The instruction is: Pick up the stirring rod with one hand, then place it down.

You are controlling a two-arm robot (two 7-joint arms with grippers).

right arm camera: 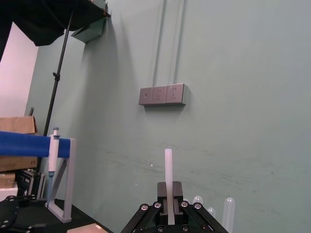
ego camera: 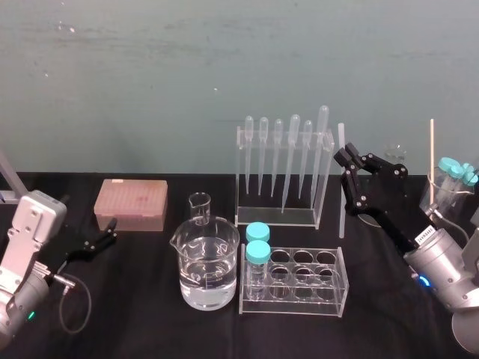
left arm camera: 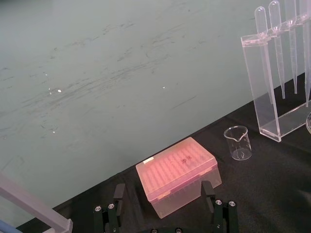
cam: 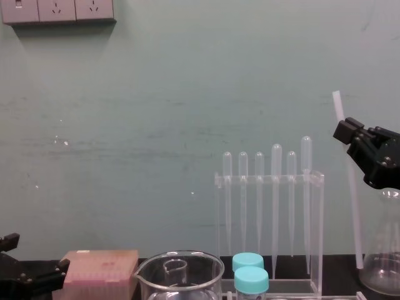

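Black bench (ego camera: 150, 321), green wall (ego camera: 150, 75): my left gripper (ego camera: 107, 234) lay idle near me, fingers apart, by the pink box (ego camera: 131, 203); farther off my right gripper (ego camera: 346, 160) was clamped on the stirring rod (ego camera: 342, 221), near upright, beside the pipette rack (ego camera: 318, 191).

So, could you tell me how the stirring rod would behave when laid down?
Probably stiff: the stirring rod runs straight above and below the right gripper. Thin, round and smooth, it may roll or slip. The left gripper sits idle.

I have a flask just right of the stirring rod (ego camera: 341, 187). The pipette rack (ego camera: 284, 209) blocks its left, the tube rack (ego camera: 299, 280) the near side, and a beaker of capped tubes the far right.
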